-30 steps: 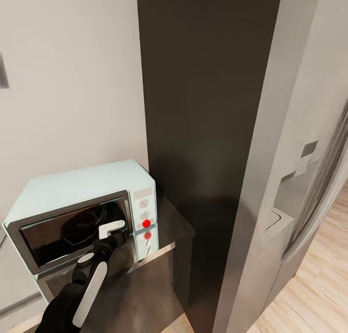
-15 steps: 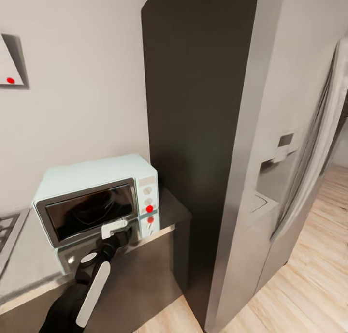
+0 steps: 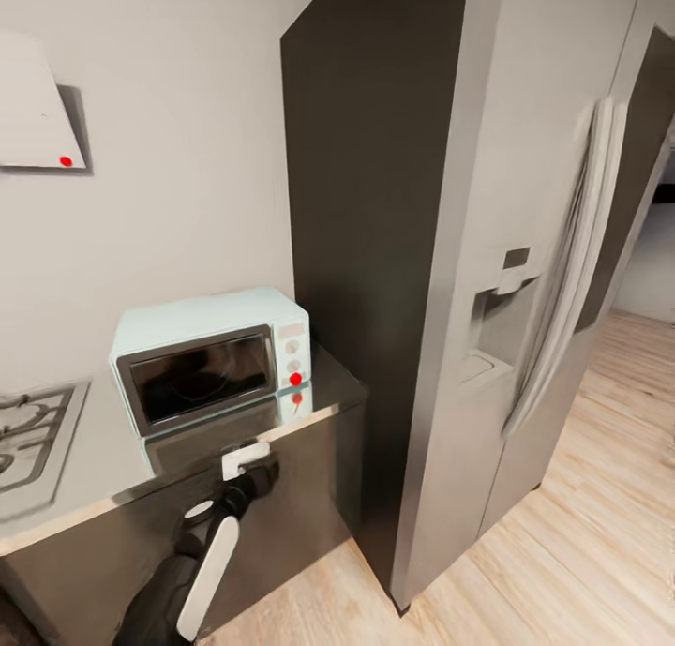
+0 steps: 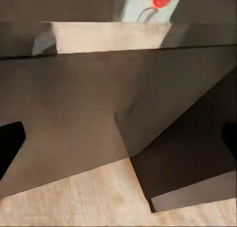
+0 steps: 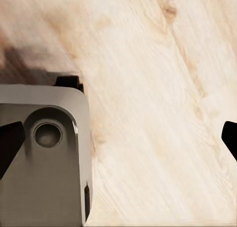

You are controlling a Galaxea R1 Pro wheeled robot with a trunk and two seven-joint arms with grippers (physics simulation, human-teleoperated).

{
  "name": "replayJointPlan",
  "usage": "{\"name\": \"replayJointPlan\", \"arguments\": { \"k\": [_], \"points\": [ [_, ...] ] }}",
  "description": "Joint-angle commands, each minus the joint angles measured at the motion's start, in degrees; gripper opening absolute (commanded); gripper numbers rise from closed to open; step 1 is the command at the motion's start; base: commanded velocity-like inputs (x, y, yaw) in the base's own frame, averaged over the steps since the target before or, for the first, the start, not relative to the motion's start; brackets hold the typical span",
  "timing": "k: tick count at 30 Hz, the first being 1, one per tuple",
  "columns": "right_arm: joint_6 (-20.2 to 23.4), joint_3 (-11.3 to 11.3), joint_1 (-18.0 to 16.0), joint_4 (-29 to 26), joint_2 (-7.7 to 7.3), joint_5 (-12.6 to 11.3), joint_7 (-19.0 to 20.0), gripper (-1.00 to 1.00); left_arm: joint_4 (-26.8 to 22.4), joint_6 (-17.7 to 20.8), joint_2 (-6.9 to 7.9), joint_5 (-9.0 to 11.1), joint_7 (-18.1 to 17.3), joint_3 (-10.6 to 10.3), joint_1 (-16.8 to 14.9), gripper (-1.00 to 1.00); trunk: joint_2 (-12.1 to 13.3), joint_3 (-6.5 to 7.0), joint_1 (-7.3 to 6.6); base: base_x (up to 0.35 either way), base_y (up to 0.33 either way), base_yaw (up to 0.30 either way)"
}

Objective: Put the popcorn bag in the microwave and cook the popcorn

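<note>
The microwave (image 3: 211, 353) sits shut on the countertop (image 3: 89, 458), at about nine o'clock in the head view, tight against the tall dark fridge (image 3: 441, 280) at its three o'clock; a gas hob (image 3: 33, 430) lies at the counter's far nine o'clock end; the left gripper (image 3: 246, 460) hangs in front of the cabinet face, below the counter edge, at seven o'clock; its fingertips sit wide apart with nothing between them; the right gripper (image 5: 118, 138) points at pale wood floor (image 5: 158, 88), likewise spread and empty.
</note>
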Motion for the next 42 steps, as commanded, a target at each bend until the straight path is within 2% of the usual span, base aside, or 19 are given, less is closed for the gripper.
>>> {"name": "replayJointPlan", "arguments": {
  "k": [1, 3, 6, 8, 10, 11, 12, 13, 14, 15, 16, 18, 22, 24, 26, 31, 37, 42],
  "points": [
    [-0.1, 0.4, 0.0, 0.1, 0.01, -0.5, 0.0, 1.0, 2.2, 0.2, -0.33, 0.6, 0.5, -0.1, 0.0, 1.0, -0.1, -0.08, -0.03, -0.346, 0.0, 0.0],
    [0.1, 0.4, 0.0, 0.1, 0.01, -0.5, 0.0, 1.0, 7.5, 0.0, -0.75, 1.2, 0.4, -0.1, 0.0, 1.0, -0.1, -0.08, -0.03, -0.346, 0.0, 0.0],
    [0.3, 0.4, 0.0, 0.1, -0.06, -0.5, 0.0, 1.0, 23.5, -1.3, -1.25, 4.4, -0.1, 0.0, 0.0, 1.0, -0.1, -0.08, -0.03, -0.341, 0.0, 0.0],
    [0.5, 0.4, 0.0, 0.2, 0.01, -0.5, 0.0, 1.0, 31.6, -5.2, -1.22, 5.4, -0.3, 0.1, 0.0, 1.0, -0.1, -0.08, -0.03, -0.217, 0.0, 0.0],
    [0.5, 0.4, 0.0, 0.9, 0.36, -0.5, 0.1, 1.0, 39.0, -7.0, -1.02, 6.1, -0.2, 0.3, 0.0, 1.0, -0.1, -0.08, -0.03, -0.062, 0.0, 0.0],
    [0.5, 0.5, 0.0, 1.2, 0.5, -0.5, 0.1, 1.0, 48.5, -7.4, -0.86, 7.4, -0.3, 0.3, 0.0, 1.0, -0.1, -0.08, -0.03, -0.009, 0.0, 0.0],
    [0.5, 0.5, 0.0, 1.3, 0.53, -0.5, 0.1, 1.0, 57.0, -8.1, -0.71, 7.8, -0.4, 0.2, 0.0, 1.0, -0.1, -0.08, -0.03, -0.003, 0.0, 0.0],
    [0.5, 0.5, 0.0, 1.3, 0.59, -0.4, 0.2, 1.0, 68.4, -10.7, -0.32, 7.8, -0.6, 0.2, 0.0, 1.0, -0.1, -0.08, -0.03, 0.0, 0.0, 0.0],
    [0.5, 0.5, 0.0, 1.3, 0.62, -0.4, 0.2, 1.0, 70.9, -12.9, -0.25, 7.9, -0.7, 0.1, 0.1, 1.0, -0.1, -0.08, -0.03, 0.0, 0.0, 0.0],
    [0.5, 0.5, 0.0, 1.3, 0.77, -0.4, 0.1, 1.0, 73.0, -16.7, -0.17, 7.9, -0.8, 0.1, 0.3, 1.0, -0.1, -0.08, -0.03, 0.0, 0.0, 0.0],
    [0.5, 0.5, 0.0, 1.3, 0.96, -0.4, 0.1, 1.0, 74.0, -20.2, -0.03, 7.7, -0.8, 0.1, 0.3, 1.0, -0.1, -0.08, -0.03, 0.0, 0.0, 0.0],
    [0.3, 0.5, 0.0, 1.3, 1.06, -0.4, 0.0, 1.0, 74.7, -23.9, 0.12, 7.6, -1.8, 0.1, 0.4, 1.0, -0.1, -0.08, -0.03, 0.0, 0.0, 0.0],
    [0.1, 0.6, 0.0, 1.3, 0.76, -0.2, 0.1, 1.0, 75.1, -25.7, 0.35, 7.6, -10.0, 0.1, 2.3, 1.0, -0.1, -0.08, -0.03, 0.0, 0.0, 0.009],
    [0.1, 0.9, 0.0, 1.2, 0.66, -0.1, 0.1, 1.0, 75.1, -25.9, 0.96, 7.5, -11.6, 0.1, 3.5, 1.0, -0.1, -0.08, -0.03, 0.0, 0.0, 0.173],
    [0.1, 1.1, 0.0, 1.1, 0.58, 0.1, 0.1, 1.0, 75.1, -25.9, 1.24, 7.5, -12.0, 0.1, 3.8, 1.0, -0.1, -0.08, -0.03, 0.0, 0.0, 0.242],
    [-0.1, 0.9, 0.0, 0.5, 0.56, 3.5, 0.1, 1.0, 75.1, -25.9, 1.35, 7.4, -12.2, 0.1, 4.5, 1.0, -0.1, -0.08, -0.03, 0.0, 0.0, 0.271],
    [-0.1, 1.0, 0.0, 0.4, 0.51, 3.9, 0.1, 1.0, 75.1, -25.9, 1.22, 7.2, -12.2, 0.1, 4.7, 1.0, -0.1, -0.08, -0.03, 0.031, 0.0, 0.276],
    [-0.2, 1.0, 0.0, 0.4, 0.56, 3.9, 0.1, 1.0, 75.1, -25.7, 1.18, 7.2, -12.2, 0.1, 4.7, 1.0, -0.1, -0.08, -0.03, 0.28, -0.076, 0.277]
  ]
}}
